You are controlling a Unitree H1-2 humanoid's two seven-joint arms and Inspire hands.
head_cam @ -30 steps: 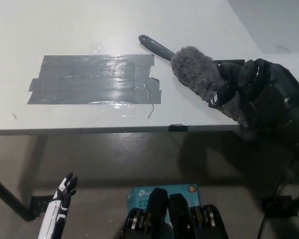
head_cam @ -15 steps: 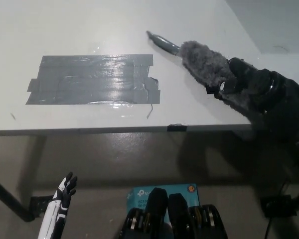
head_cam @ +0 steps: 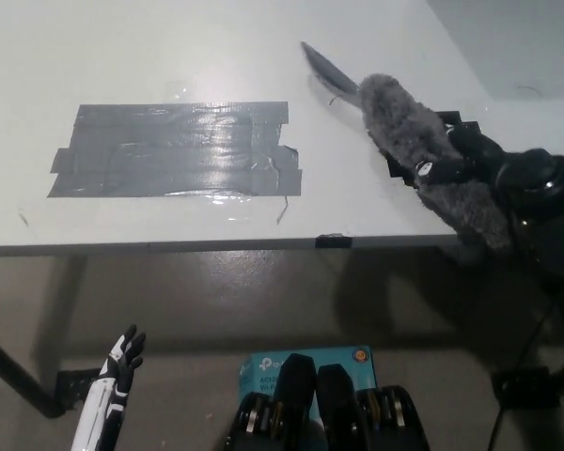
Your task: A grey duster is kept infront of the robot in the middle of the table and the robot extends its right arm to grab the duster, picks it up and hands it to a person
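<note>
Duster (head_cam: 409, 141) shifted up-right | right robot hand (head_cam: 493, 174) clasps it | left robot hand (head_cam: 122, 362) low, fingers apart, holding nothing

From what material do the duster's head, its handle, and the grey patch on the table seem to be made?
The duster, held in the black right hand, has a fluffy grey head, likely synthetic fibre: matte with a fuzzy outline. Its handle looks like smooth dark plastic, though metal is possible. The grey patch seems to be overlapping strips of duct tape: glossy, wrinkled, with glare. The table looks like smooth white laminate.
</note>
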